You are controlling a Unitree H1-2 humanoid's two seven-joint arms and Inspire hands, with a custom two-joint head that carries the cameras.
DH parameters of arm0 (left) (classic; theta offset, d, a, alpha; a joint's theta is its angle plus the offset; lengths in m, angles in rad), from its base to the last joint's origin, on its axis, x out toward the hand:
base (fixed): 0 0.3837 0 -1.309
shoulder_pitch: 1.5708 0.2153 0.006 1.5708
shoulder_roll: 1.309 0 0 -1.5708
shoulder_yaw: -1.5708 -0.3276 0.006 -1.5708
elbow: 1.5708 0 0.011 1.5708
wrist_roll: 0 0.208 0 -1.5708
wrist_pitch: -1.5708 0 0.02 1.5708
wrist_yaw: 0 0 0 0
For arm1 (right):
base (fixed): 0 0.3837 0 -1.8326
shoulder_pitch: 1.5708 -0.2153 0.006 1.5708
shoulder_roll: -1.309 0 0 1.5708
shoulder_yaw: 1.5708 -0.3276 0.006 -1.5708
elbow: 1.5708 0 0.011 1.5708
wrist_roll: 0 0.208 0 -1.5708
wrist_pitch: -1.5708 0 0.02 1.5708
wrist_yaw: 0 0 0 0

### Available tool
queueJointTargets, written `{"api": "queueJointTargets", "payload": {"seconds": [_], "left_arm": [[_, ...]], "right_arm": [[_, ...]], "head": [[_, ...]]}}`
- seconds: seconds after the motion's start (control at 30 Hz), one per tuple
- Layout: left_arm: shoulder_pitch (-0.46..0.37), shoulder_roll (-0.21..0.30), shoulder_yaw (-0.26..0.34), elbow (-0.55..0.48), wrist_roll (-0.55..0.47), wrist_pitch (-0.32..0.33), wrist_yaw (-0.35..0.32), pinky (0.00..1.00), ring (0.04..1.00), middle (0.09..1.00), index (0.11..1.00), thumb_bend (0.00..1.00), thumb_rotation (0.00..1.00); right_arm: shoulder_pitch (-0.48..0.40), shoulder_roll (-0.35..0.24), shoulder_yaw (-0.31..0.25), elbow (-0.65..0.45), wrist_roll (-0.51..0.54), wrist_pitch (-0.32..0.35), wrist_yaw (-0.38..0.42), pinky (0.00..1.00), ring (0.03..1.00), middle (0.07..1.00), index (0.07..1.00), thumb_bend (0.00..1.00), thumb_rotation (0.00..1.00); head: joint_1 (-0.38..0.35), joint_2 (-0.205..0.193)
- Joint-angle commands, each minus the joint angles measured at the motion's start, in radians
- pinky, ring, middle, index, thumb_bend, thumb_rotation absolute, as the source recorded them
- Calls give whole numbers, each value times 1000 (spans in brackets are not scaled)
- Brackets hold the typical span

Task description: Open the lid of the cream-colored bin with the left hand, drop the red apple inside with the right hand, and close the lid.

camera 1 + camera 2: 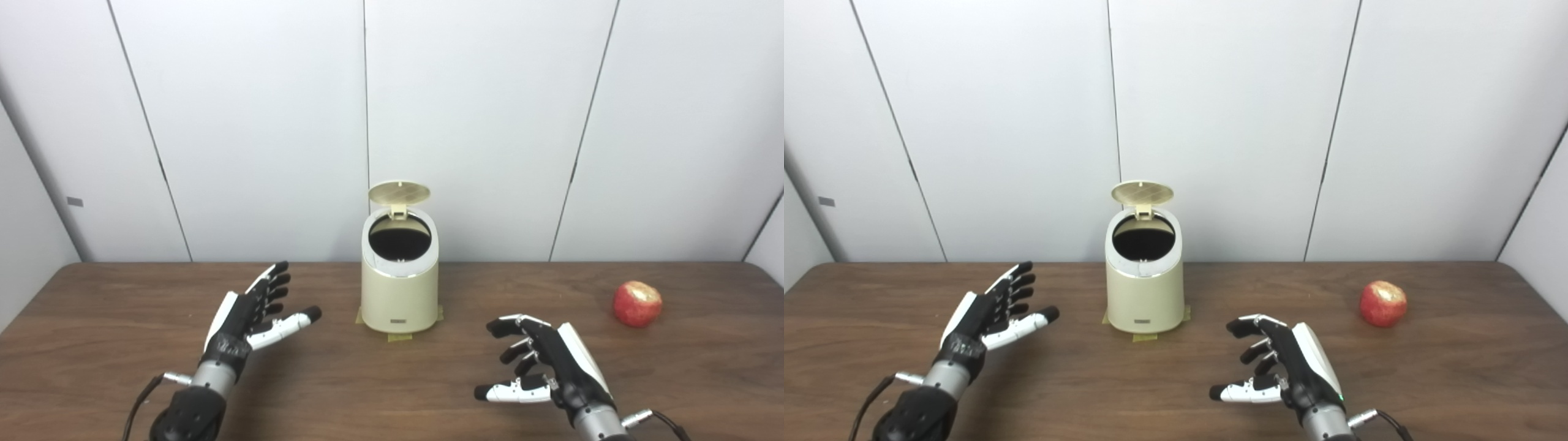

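The cream-colored bin [399,294] stands at the middle of the wooden table, near the back wall. Its round lid [399,192] is up, tilted back on its hinge, and the dark inside shows. The red apple [637,303] lies on the table to the far right of the bin, a pale patch on its top. My left hand [251,312] is open and empty, hovering left of the bin, fingers pointing toward it. My right hand [542,361] is open and empty, low over the table in front and right of the bin, well left of the apple.
Yellow tape patches [398,335] show under the bin's base. White wall panels [478,122] rise right behind the table's far edge. Bare brown tabletop [392,392] lies between my two hands.
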Motion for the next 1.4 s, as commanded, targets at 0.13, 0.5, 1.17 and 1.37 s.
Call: {"api": "queueJointTargets", "payload": {"seconds": [0.13, 0.5, 1.17, 1.37], "left_arm": [[45, -16, -31, -50, 55, -172, 61, 718, 834, 892, 922, 797, 236], [69, -16, -30, -37, 71, -211, 80, 623, 779, 865, 881, 793, 219], [48, 29, -10, -20, 32, -204, 58, 699, 814, 880, 897, 670, 0], [48, 25, -8, -44, 27, -185, 53, 684, 812, 883, 894, 672, 0]], "right_arm": [[-26, -4, -50, 16, 37, -129, -80, 459, 624, 754, 799, 775, 155], [-130, -158, -55, -43, -7, 51, 92, 484, 658, 830, 899, 860, 261], [-385, -325, -321, 38, -464, 97, 441, 529, 720, 857, 845, 842, 163], [-424, -378, -331, 151, -486, 97, 479, 577, 789, 887, 852, 844, 174]], "head": [[-14, -1], [-169, -32], [-385, -89], [-384, -88]]}}
